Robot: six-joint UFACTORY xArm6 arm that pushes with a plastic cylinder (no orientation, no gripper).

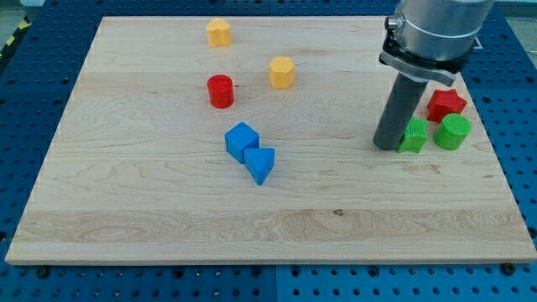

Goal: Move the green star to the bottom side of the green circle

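Observation:
The green star (pixel 414 135) lies at the view's right side of the wooden board, just left of the green circle (pixel 453 132), a short green cylinder. The two are close, with a narrow gap between them. My tip (pixel 387 146) rests on the board right against the green star's left side. The dark rod rises from there to the arm's grey body at the view's top right.
A red star (pixel 446 104) sits just above the green circle. A blue cube (pixel 242 140) and a blue triangle (pixel 261 164) touch mid-board. A red cylinder (pixel 221 91) and two yellow blocks (pixel 282 72) (pixel 219 32) lie toward the top. The board's right edge (pixel 500 159) is near.

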